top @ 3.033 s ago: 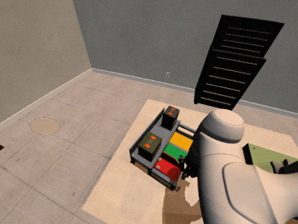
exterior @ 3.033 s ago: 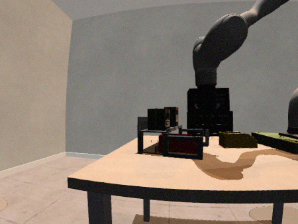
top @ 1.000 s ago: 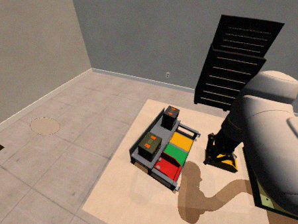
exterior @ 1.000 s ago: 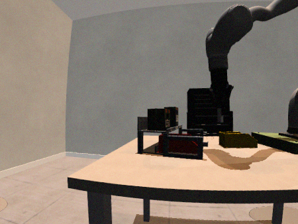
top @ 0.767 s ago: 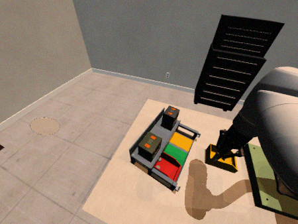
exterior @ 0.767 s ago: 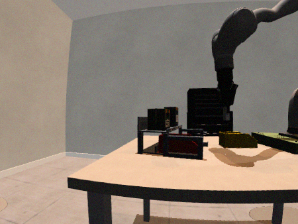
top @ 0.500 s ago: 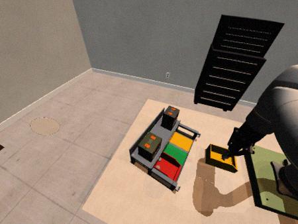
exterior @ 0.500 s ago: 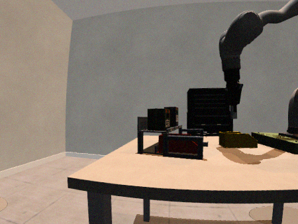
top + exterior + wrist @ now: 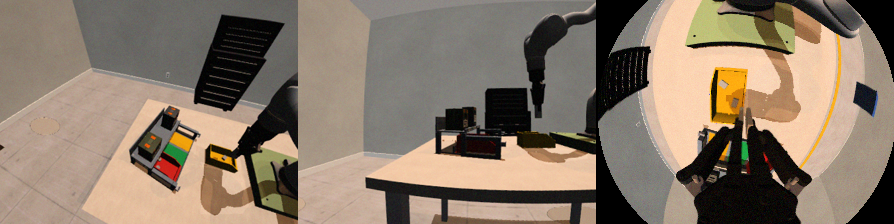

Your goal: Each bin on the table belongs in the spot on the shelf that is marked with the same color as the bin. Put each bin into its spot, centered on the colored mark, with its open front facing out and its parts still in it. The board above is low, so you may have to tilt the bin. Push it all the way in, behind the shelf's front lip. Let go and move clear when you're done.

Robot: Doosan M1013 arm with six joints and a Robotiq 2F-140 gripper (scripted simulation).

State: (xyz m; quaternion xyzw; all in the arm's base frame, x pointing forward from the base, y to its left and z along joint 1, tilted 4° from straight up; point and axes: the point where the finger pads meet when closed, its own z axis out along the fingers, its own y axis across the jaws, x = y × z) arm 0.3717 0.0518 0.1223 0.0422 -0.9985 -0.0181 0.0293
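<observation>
The yellow bin (image 9: 221, 158) stands on the table to the right of the grey shelf (image 9: 163, 146), with two small grey parts (image 9: 224, 158) inside it. My gripper (image 9: 233, 153) hangs above the bin, apart from it, shut and empty. In the exterior view the gripper (image 9: 538, 114) is well above the yellow bin (image 9: 536, 139). In the wrist view the fingertips (image 9: 746, 115) point at the near edge of the yellow bin (image 9: 731, 96). The shelf's yellow mark (image 9: 181, 140) and green mark (image 9: 175, 153) are bare. A red bin (image 9: 167, 167) sits in the red spot.
Two dark green boxes (image 9: 149, 146) (image 9: 170, 116) stand on the shelf's top board. A green mat (image 9: 275, 179) with a black rim lies at the table's right, by the arm's base. A black rack (image 9: 236, 63) stands behind the table.
</observation>
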